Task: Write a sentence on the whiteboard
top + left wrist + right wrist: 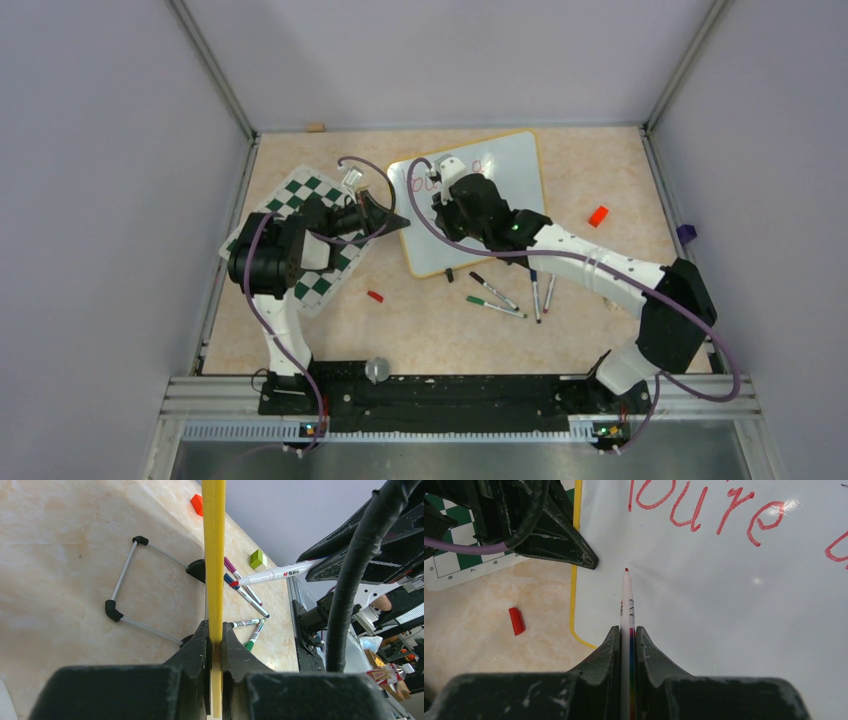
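The whiteboard (pixel 505 185) lies tilted mid-table, white with a yellow frame, and "You're" is written on it in red (pixel 704 510). My left gripper (pixel 215 630) is shut on the board's yellow left edge (pixel 214 555); in the top view it (pixel 400 222) reaches in from the chess mat side. My right gripper (pixel 626 630) is shut on a white marker (pixel 626 600), seen over the board's left part (pixel 443 200). The marker's red tip (pixel 626 570) points at blank board below the writing. I cannot tell whether it touches.
Several capped markers (pixel 505 295) lie just in front of the board. A red cap (pixel 516 620) rests on the table to its left. The green-and-white chess mat (pixel 300 200) is under the left arm. A red block (pixel 598 215) sits at the right.
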Controlling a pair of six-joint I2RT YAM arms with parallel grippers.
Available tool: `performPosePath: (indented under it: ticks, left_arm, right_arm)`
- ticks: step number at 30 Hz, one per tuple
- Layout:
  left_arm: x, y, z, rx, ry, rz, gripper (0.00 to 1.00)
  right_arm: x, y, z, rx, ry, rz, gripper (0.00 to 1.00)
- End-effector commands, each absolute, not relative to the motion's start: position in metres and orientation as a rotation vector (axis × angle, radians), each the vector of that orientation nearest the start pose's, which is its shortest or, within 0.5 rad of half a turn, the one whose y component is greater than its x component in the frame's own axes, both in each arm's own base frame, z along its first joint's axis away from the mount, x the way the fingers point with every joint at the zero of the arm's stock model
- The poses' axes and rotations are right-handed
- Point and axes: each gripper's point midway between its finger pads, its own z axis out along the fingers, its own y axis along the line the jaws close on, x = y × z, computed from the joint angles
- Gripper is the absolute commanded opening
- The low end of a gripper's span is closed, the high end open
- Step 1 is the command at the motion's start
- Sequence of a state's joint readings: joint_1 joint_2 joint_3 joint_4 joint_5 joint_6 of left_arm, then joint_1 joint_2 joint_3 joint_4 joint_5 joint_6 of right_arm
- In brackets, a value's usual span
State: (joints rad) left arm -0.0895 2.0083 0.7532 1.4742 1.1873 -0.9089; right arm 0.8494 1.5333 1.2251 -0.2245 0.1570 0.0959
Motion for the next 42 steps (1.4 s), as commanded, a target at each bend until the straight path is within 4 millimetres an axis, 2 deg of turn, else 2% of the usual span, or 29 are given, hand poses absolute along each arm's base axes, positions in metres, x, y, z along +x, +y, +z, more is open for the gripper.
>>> performPosePath:
  ticks: [1,10,25,31,42]
  left_arm:
    - [0.368,-0.202,0.159,0.567,1.524,-1.462,0.0]
    - [0.367,-0.203,0.159,0.567,1.521,-1.464,0.0]
    - [0.366,-0.202,0.16,0.572,1.517,-1.463,0.0]
    - [0.366,-0.202,0.161,0.573,1.516,-1.462,0.0]
    - [0.366,-0.202,0.16,0.57,1.517,-1.46,0.0]
  right_arm:
    - [0.324,0.341,0.227,-0.681,1.927,0.431,0.0]
    - [0.33,0.346,0.231,-0.669,1.911,0.428,0.0]
    - [0.337,0.348,0.225,-0.673,1.924,0.398,0.0]
    - [0.339,0.344,0.215,-0.672,1.961,0.357,0.0]
    - [0.331,0.336,0.205,-0.676,1.996,0.346,0.0]
